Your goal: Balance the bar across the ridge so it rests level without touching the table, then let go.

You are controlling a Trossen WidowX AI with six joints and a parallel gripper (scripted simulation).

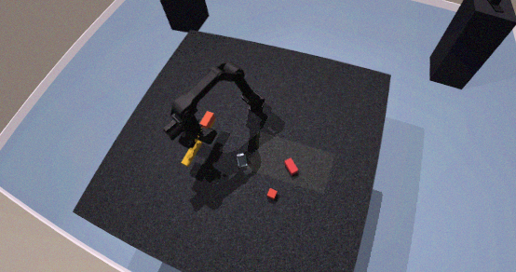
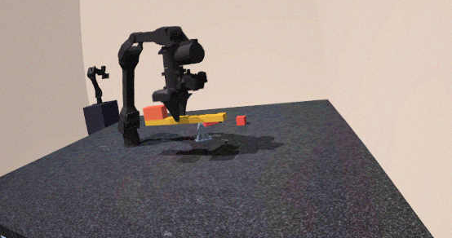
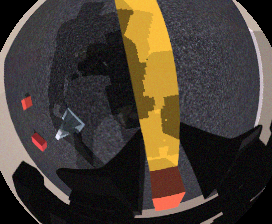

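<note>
My gripper (image 1: pixel 197 139) (image 2: pixel 176 116) (image 3: pixel 160 129) is shut on the yellow bar (image 1: pixel 190 156) (image 2: pixel 204 117) (image 3: pixel 149 70), near the end that carries an orange-red block. The bar hangs roughly level in the air above the dark mat (image 1: pixel 303 98). The ridge (image 1: pixel 241 160) (image 2: pixel 201 134) (image 3: pixel 70 124), a small pale translucent wedge, stands on the mat to the right of the bar in the top view. In the exterior view the bar's free end shows just above the ridge; I cannot tell whether they touch.
Two loose red blocks (image 1: pixel 291 166) (image 1: pixel 272 194) lie on the mat beyond the ridge; they also show in the wrist view (image 3: pixel 39 140) (image 3: pixel 27 103). The arm's base (image 2: pixel 130 130) stands behind the bar. Tall dark pillars (image 1: pixel 182 2) (image 1: pixel 470 37) stand off the mat.
</note>
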